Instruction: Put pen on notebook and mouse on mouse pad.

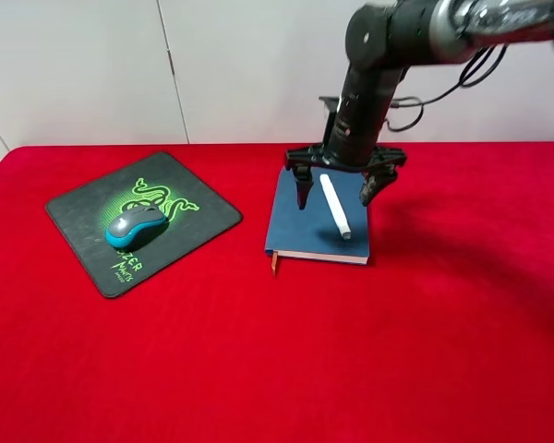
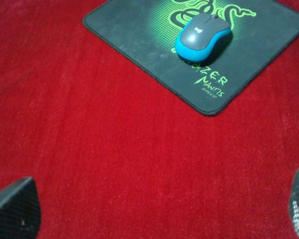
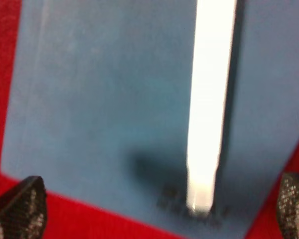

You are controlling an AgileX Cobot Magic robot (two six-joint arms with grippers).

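The pad (image 1: pixel 78 214) lies toward the desk's left edge with the mouse (image 1: pixel 135 225) on it. The notebook (image 1: pixel 295 226) lies near the back edge, the pen (image 1: pixel 335 207) on its cover. The right gripper (image 1: pixel 340 189) hovers spread, straddling the pen; a careless lift could roll it off. The left gripper (image 2: pixel 154 209) is spread, empty.

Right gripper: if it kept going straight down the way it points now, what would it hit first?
Most likely the pen, lying on the notebook. The right gripper hangs open above it, fingers either side, so those might touch the notebook cover at about the same moment; depth is hard to judge.
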